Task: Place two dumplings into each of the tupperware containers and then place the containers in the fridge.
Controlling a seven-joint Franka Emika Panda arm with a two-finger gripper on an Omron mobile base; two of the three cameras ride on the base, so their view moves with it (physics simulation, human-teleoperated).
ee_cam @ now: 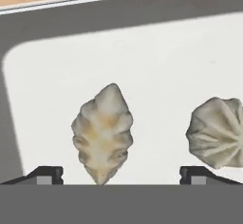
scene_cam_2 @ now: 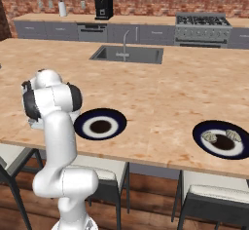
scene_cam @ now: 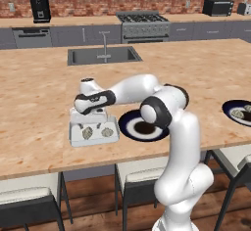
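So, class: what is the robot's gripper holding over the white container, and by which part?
Nothing. The gripper stands open over the tupperware container; the dumpling between its fingertips lies loose on the floor, untouched, beside a second dumpling.

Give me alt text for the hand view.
Two small beige-white pleated dumplings lie apart on the white floor of a shallow whitish rectangular container. The gripper hangs above the left one, jaws open.

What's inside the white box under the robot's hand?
Two dumplings lie in the whitish container: one between the open gripper's fingertips, one beside it. The hand hides the container's back part in the left base view.
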